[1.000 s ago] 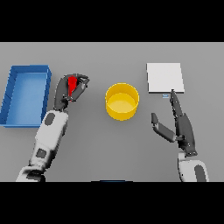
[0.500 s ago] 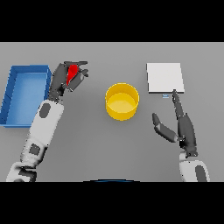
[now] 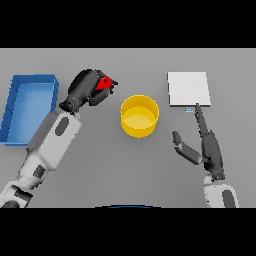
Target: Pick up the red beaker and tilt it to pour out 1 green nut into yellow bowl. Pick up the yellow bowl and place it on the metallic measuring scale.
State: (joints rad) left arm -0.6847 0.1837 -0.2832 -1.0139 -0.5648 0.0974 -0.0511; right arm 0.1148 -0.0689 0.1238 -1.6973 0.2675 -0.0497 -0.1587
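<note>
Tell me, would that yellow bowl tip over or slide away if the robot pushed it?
The yellow bowl looks wide and low with straight walls, so it would probably slide on the table rather than tip. It looks rigid and seems empty, so likely light. It sits upright on its base, so rolling seems unlikely.

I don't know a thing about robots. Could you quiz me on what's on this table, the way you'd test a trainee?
1. True or false: the left hand is curled round the red beaker.
2. What lies nearest the right hand, whose fingers are straight? A) blue bin B) metallic measuring scale C) yellow bowl
3. Fill in: the yellow bowl stands on the ____, not on the scale.

Key: 1 true. 2 B; its fingertip reaches the scale's near edge. 3 table.
</note>
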